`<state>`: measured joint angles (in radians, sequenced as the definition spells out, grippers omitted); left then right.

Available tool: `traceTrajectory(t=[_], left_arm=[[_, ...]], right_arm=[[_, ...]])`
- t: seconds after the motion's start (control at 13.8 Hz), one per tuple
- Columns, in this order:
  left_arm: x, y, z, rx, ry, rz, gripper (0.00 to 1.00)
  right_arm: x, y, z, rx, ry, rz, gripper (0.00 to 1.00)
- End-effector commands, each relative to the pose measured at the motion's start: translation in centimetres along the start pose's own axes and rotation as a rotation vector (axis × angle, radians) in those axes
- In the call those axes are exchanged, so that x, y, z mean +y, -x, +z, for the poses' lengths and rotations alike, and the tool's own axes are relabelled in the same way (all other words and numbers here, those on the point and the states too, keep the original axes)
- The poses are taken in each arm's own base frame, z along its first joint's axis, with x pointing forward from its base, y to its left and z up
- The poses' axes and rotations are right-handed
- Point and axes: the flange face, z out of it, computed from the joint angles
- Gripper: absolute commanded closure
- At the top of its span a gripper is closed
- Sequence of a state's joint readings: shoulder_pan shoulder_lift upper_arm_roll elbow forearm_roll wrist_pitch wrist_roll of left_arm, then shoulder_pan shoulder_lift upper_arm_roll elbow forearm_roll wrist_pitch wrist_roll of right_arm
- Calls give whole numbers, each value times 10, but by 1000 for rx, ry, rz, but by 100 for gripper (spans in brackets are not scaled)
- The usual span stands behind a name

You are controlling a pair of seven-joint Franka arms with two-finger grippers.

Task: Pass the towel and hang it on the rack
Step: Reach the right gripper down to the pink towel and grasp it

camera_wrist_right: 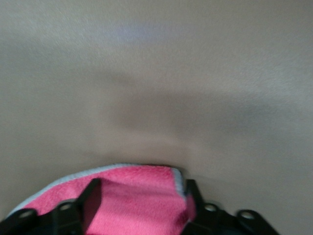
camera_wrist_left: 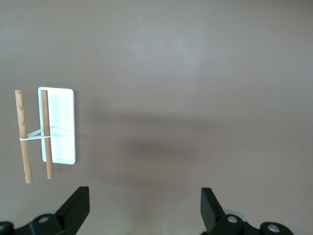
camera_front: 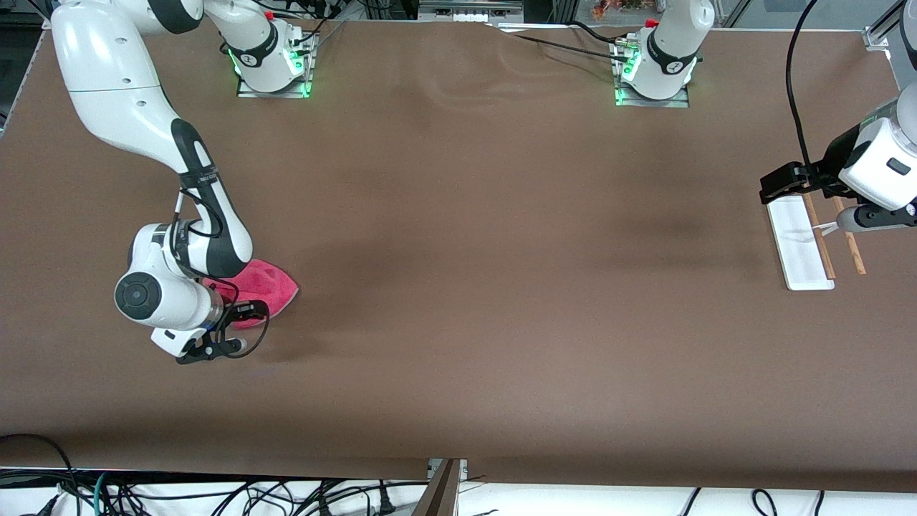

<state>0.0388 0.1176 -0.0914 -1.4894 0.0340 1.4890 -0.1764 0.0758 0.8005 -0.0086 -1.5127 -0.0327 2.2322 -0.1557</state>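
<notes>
Right gripper (camera_wrist_right: 139, 205) parted astride towel (camera_front: 263, 285), not clamped; thin bite risks slippage. Left gripper (camera_wrist_left: 144, 208) open, empty, waiting beside rack (camera_front: 809, 247).

fuzzy pink cloth towel (camera_front: 269, 285); rack (camera_front: 806, 244) with wooden rods, seemingly glossy base.

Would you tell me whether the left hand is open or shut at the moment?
Open: the left hand shows its two fingers spread wide apart with bare table between them.
</notes>
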Motion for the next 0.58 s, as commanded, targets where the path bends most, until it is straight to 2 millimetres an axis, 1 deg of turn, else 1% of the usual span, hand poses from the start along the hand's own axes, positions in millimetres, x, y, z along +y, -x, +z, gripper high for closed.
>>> traceTrajectory(t=[0.0,0.07,0.14,0.36,0.43,0.51], left_arm=[[-2,6,-4,5,-19,-11,0],[-2,6,-3,3,-19,-11,0],[-2,6,-4,5,-19,-11,0],[-2,6,-4,5,-19,-11,0],[-2,6,-4,5,-19,-11,0],[-2,6,-4,5,-19,-11,0]], right_arm=[[-1,3,6,-10,-10,14,88],[-1,3,5,-8,-10,14,97],[-1,3,5,-8,-11,17,100],[3,0,-7,16,-5,19,100],[3,-4,-15,32,-1,16,100],[3,-10,-31,59,3,5,100]])
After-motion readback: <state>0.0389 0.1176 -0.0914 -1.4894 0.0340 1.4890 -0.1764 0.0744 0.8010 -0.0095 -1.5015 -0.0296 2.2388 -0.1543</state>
